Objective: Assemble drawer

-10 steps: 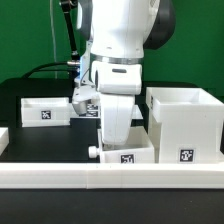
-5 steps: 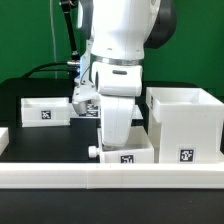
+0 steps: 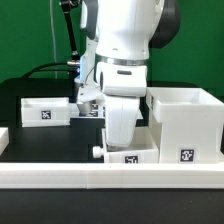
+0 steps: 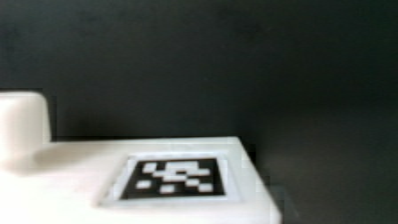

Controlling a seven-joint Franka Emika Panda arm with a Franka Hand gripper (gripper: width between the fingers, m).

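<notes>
The drawer's cube-shaped casing (image 3: pixel 185 125) stands at the exterior view's right, open at the top, tag on its front. One shallow tray (image 3: pixel 45 110) lies at the left. The second tray (image 3: pixel 135 156), with a small knob (image 3: pixel 98 152) on its left side, sits just left of the casing. My gripper (image 3: pixel 124 140) comes straight down onto this tray and grips its wall; the fingertips are hidden by the hand and the tray. The wrist view shows this tray (image 4: pixel 71 170) very close, with its tag (image 4: pixel 175 177) and knob (image 4: pixel 18 120) over the black table.
A long low white border bar (image 3: pixel 110 178) runs along the front of the black table (image 3: pixel 50 140). A white piece (image 3: pixel 3 137) shows at the far left edge. Black cables (image 3: pixel 50 70) hang behind the arm.
The arm and the tray under it have shifted a little toward the exterior view's right, closer to the casing. The other tray and the casing have not moved.
</notes>
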